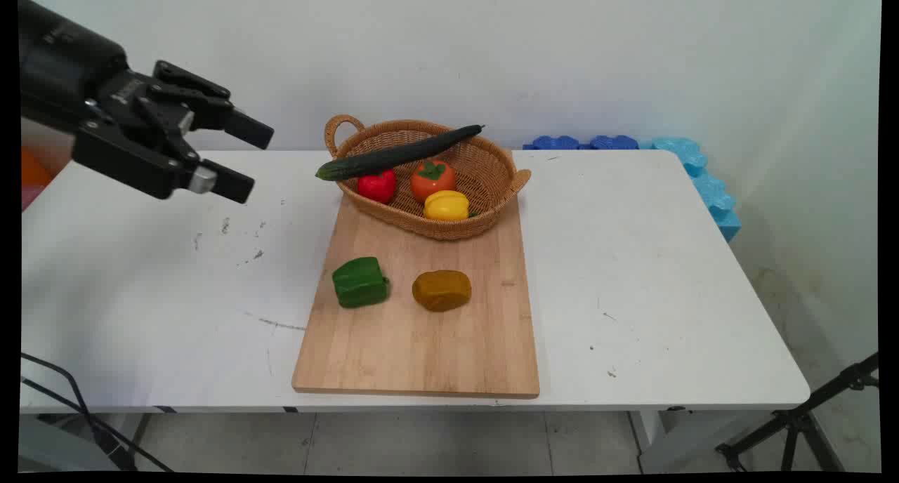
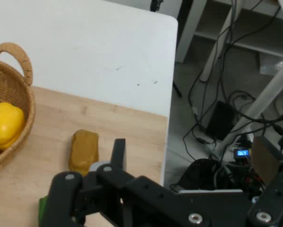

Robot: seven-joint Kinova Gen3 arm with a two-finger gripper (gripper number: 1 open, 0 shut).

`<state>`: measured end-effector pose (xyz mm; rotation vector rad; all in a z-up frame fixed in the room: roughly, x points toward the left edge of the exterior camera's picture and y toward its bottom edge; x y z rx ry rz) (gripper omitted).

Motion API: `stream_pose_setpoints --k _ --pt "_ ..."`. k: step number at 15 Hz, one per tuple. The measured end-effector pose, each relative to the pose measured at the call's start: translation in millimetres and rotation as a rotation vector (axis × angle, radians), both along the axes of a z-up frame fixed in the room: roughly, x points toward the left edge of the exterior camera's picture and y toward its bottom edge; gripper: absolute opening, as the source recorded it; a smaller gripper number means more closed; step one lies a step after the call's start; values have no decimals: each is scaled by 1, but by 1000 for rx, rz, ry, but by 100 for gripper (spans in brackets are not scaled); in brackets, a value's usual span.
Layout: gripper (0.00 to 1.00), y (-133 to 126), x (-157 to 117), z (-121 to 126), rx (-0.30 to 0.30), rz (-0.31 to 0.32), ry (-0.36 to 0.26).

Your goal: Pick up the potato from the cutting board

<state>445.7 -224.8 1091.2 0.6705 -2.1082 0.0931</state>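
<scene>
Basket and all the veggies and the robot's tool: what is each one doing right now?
Tool: open, holding nothing, above the table's left side.
Basket: upright on the board's far end.
Cucumber: lying across the basket's rim, left end sticking out.
Red pepper, tomato, yellow pepper: inside the basket.
Green pepper: on its side on the board.
Brown potato: on the board, apart from the green pepper.
Cutting board: flat on the table.

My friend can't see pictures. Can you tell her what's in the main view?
A black robot pincer hangs open above a white table, left of a wicker basket holding a cucumber, tomato and peppers. A green pepper and brown potato lie on a wooden board.
</scene>
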Motion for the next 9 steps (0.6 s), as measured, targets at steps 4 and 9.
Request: stream_pose_setpoints --k 4,9 --pt "100 -17 -19 -17 3 47 -33" --pt "100 -44 -54 -55 29 76 -117"
